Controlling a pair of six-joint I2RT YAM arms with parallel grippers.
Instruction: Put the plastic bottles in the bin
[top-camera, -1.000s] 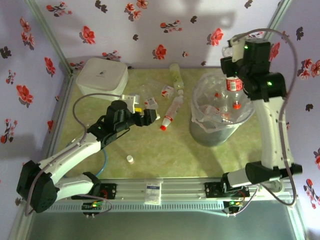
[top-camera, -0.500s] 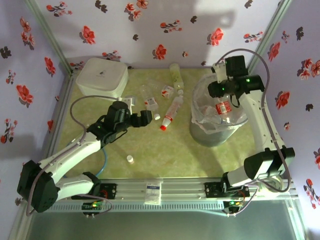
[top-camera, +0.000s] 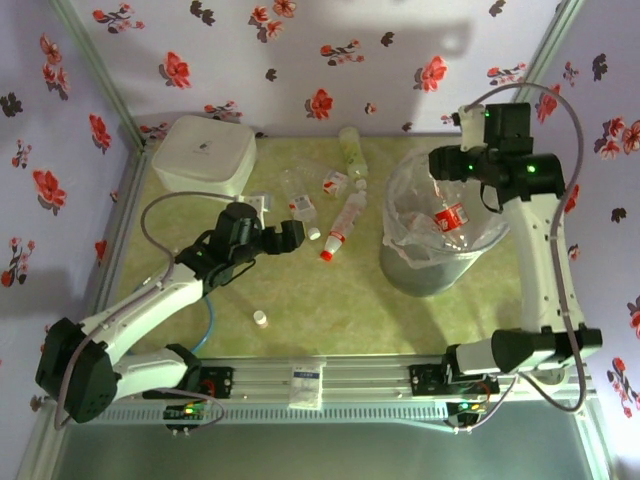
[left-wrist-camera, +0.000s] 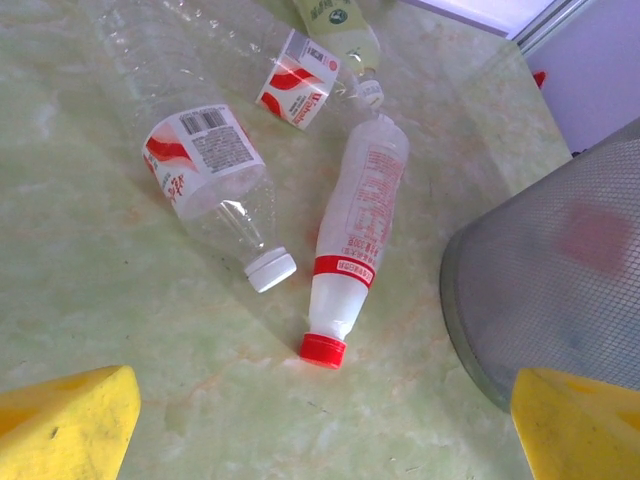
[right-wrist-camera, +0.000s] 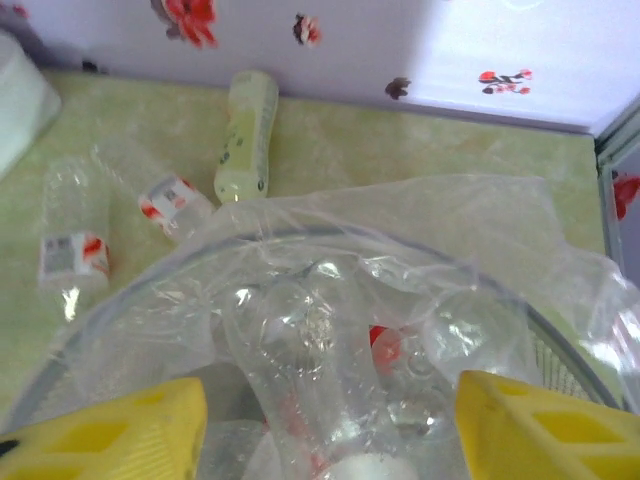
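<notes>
Here, the left claw (left-wrist-camera: 325, 425) stands wide open, empty, over bare worktop (left-wrist-camera: 120, 300) short of the red-capped bottle (left-wrist-camera: 350, 230). The right claw (right-wrist-camera: 330, 410), spread and gripping nothing, hangs over the bin (top-camera: 425, 272) edge above a red-labelled bottle (top-camera: 450, 216).

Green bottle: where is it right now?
Top view: the green bottle lies at the far side by the back wall, just left of the bin.
</notes>
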